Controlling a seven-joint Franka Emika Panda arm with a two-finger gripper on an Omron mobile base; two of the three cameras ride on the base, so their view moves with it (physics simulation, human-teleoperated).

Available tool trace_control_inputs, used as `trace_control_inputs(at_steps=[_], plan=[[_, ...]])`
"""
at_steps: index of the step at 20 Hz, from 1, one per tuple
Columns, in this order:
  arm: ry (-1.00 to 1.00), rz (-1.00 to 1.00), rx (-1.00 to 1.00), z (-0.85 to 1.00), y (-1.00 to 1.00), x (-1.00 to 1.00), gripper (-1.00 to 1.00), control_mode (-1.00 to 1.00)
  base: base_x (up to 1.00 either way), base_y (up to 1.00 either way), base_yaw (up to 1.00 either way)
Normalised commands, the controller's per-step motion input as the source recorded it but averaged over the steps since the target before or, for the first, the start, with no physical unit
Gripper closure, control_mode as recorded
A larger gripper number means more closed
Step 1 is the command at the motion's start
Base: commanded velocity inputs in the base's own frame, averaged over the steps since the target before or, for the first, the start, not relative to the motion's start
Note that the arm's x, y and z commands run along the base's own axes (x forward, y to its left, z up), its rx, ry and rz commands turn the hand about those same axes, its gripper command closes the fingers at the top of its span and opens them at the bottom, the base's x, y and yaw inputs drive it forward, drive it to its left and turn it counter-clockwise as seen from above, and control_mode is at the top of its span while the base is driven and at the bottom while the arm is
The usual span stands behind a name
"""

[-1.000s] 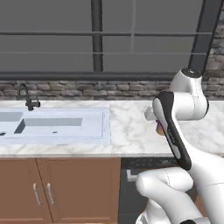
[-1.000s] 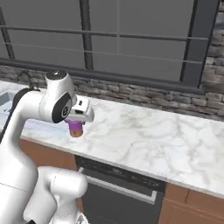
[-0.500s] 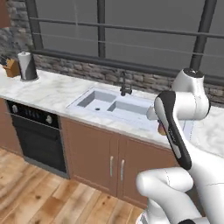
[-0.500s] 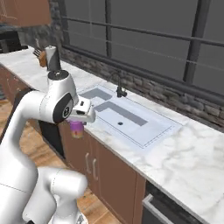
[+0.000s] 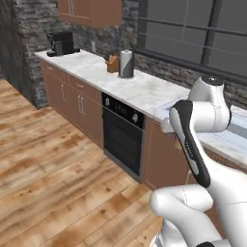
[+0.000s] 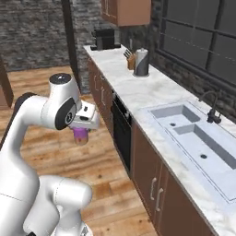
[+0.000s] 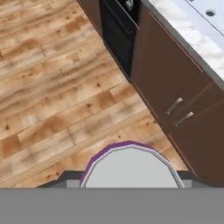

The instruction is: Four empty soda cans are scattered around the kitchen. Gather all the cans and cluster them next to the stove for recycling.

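My gripper [image 6: 82,130] is shut on a purple-pink soda can [image 6: 81,138], held upright in the air over the wooden floor, well out from the counter. In the hand view the can's grey top with its purple rim [image 7: 131,165] sits between my dark fingertips [image 7: 65,178] at the bottom edge. In the left base view my own arm hides the hand. The stove and the other soda cans are out of view.
A black oven front [image 5: 120,137] [image 6: 120,133] sits under the marble counter [image 6: 152,92]. A double sink [image 6: 193,133] lies to the right. A grey canister [image 6: 141,62], a knife block [image 5: 113,63] and a coffee machine [image 5: 60,43] stand farther along. Brown cabinet doors [image 7: 183,100] are close.
The whole picture has swung as the base moves. The sink has slid to the right and the oven and far counter have come into view. The can stays in my gripper.
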Motion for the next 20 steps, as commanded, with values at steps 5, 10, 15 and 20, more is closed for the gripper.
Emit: trace_control_inputs(at_steps=[5,10,15,20], plan=[[0.00,0.00,0.00,0.00,0.00,0.00,1.00,1.00,0.11,0.38,0.75],[0.00,0.00,0.00,0.00,0.00,0.00,1.00,1.00,0.18,0.16,0.68],[0.00,0.00,0.00,0.00,0.00,0.00,1.00,1.00,0.22,0.06,0.61],[0.00,0.00,0.00,0.00,0.00,0.00,1.00,1.00,0.23,0.07,0.60]])
